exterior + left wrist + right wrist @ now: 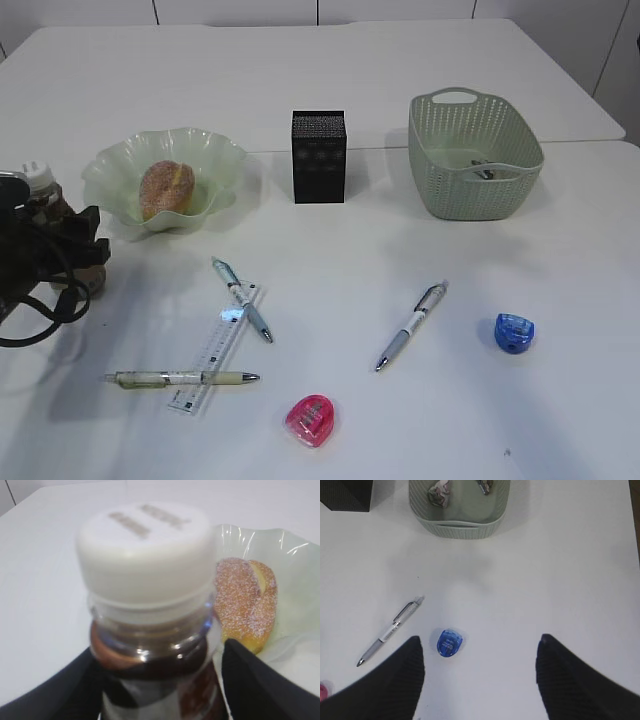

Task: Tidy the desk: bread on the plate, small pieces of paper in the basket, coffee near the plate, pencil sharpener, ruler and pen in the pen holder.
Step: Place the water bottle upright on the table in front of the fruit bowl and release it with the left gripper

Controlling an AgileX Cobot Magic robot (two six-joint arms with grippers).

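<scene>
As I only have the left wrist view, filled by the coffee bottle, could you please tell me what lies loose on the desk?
Observer: Three pens, the ruler, a pink sharpener and a blue sharpener lie in front of the pen holder.
Operator: Thank you. Is there anything in the basket?
Observer: Yes, the right wrist view shows crumpled paper pieces inside the basket.
Operator: And where is the right claw?
Observer: The right claw is open and holds nothing, above the desk by the blue sharpener.
</scene>
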